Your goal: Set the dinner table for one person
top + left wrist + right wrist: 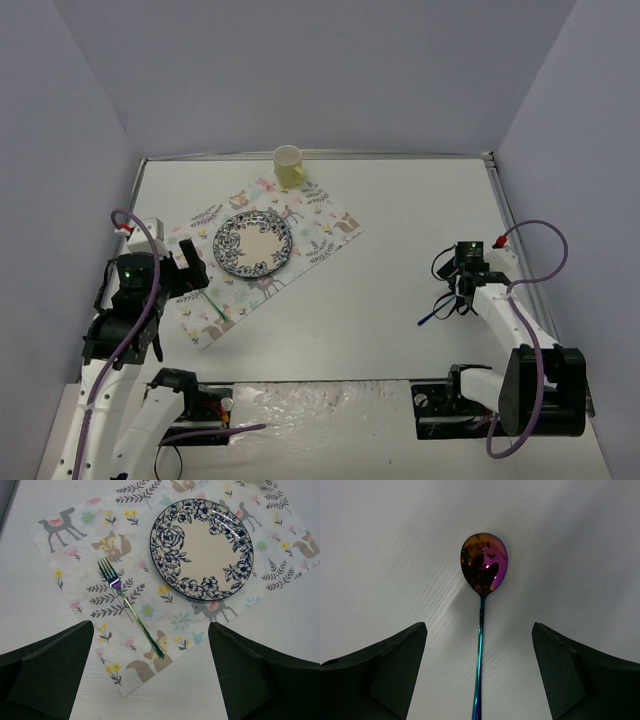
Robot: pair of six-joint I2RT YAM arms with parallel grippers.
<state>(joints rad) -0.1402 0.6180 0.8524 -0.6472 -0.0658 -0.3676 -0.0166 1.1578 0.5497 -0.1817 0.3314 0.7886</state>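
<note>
The dinner table (pixel 410 210) is a white top with a floral placemat (pixel 325 228) at its left-centre. A blue-patterned plate (pixel 253 244) sits on the mat. An iridescent fork (pixel 131 611) lies on the mat to the plate's left. My left gripper (pixel 151 625) hovers open above the mat's near corner, holding nothing. A rainbow spoon (pixel 481 595) lies flat on the bare table at the right. My right gripper (pixel 479 626) is open low over the spoon, a finger either side of the handle, neither touching it. In the top view only the spoon's handle end (pixel 432 318) shows below the right gripper (pixel 452 293).
A pale yellow cup (pixel 289 166) stands on the placemat's far corner, near the back wall. Grey walls close in the table at the back and on both sides. Both arm bases (pixel 300 410) sit at the near edge.
</note>
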